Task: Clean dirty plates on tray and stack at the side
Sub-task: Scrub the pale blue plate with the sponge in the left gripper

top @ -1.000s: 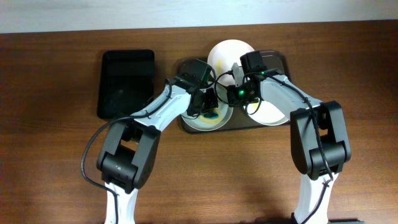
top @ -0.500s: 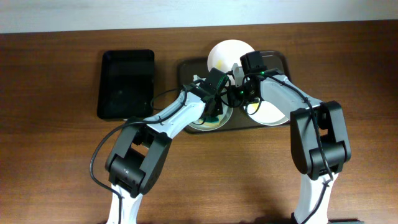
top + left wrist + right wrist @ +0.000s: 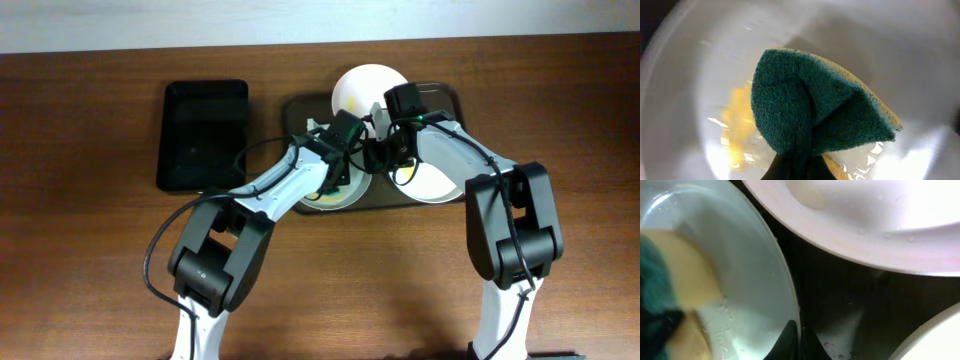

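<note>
The dark brown tray [image 3: 300,108] holds three white plates: one at the back [image 3: 365,85], one at the right [image 3: 437,180] and one at the front left [image 3: 325,198]. My left gripper [image 3: 343,172] is shut on a green and yellow sponge [image 3: 810,110] pressed on the front left plate [image 3: 920,60], next to a yellow smear [image 3: 737,125]. My right gripper [image 3: 376,156] is shut on that plate's right rim [image 3: 790,300]; its fingers [image 3: 798,332] pinch the edge. The sponge also shows in the right wrist view [image 3: 670,280].
A smaller glossy black tray [image 3: 203,135] lies on the wooden table [image 3: 90,250] left of the brown tray. Both arms meet over the middle of the brown tray. The wet tray floor [image 3: 850,295] shows between the plates.
My left gripper has turned and shifted slightly left, keeping the sponge around the plate's middle. The right gripper has stayed on the plate's rim.
</note>
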